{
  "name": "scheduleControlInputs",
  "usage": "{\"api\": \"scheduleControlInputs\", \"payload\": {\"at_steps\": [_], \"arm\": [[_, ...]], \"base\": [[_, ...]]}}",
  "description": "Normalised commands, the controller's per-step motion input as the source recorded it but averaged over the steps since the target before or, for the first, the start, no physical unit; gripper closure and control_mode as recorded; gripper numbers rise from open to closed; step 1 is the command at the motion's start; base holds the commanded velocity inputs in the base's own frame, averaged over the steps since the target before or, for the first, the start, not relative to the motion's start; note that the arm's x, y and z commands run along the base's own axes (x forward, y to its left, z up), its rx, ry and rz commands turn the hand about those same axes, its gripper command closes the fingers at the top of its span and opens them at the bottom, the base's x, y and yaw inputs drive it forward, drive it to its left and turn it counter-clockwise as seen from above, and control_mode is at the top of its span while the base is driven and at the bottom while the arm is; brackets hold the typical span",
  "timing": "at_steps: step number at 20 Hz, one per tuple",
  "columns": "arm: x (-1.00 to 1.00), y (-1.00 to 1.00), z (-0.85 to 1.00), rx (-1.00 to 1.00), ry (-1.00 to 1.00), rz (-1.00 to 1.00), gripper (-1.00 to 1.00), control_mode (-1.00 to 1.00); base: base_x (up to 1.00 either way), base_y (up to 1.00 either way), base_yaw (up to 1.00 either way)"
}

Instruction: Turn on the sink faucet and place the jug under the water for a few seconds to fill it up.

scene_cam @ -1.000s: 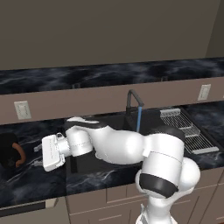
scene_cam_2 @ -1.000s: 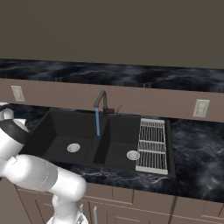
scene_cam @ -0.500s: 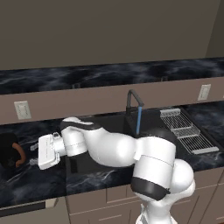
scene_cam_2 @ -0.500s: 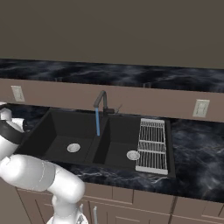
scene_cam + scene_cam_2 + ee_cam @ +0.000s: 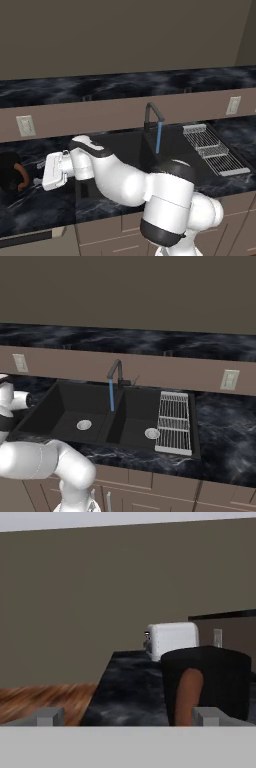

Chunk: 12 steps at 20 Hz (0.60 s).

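**Water runs, claw closes in on the jug**

Dark marbled table (image 5: 40, 210) runs along a brown wall, with the black double sink (image 5: 65, 401) set into it. At the sink faucet (image 5: 116, 372), the water (image 5: 111, 396) falls in a thin blue line into the basin, so the first half of the task looks done. A white drying rack (image 5: 174, 421) lies over the right end of the sink.

Over the last second the arm has swung further left, away from the tap, carrying the claw (image 5: 36, 176) closer to the jug (image 5: 10, 172), which stands on the table well left of the sink, at the edge of the left base view. In the hand view the jug (image 5: 215, 682) sits right of centre with its brown handle (image 5: 186, 694) facing the camera and a white toaster (image 5: 171, 639) behind it.

The claw is spread wide and empty, its fingertips (image 5: 49, 716) still short of the jug. It seems to be lined up a little to one side of the handle, though the close angle makes that hard to judge. What remains is the grasp, then the carry to the stream.
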Motion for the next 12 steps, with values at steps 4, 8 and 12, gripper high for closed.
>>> {"api": "scheduleControlInputs", "payload": {"at_steps": [4, 8, 12], "arm": [[0.01, 0.25, 0.00, 0.00, 0.00, -0.04, -1.00, -1.00], [0.00, 0.31, 0.00, 0.00, 0.00, 0.00, -1.00, -1.00], [0.00, 0.21, 0.00, 0.00, 0.00, -0.01, -1.00, -1.00]], "base": [[0.00, 0.00, 0.00], [0.00, 0.00, 0.00], [0.00, 0.00, 0.00]]}}
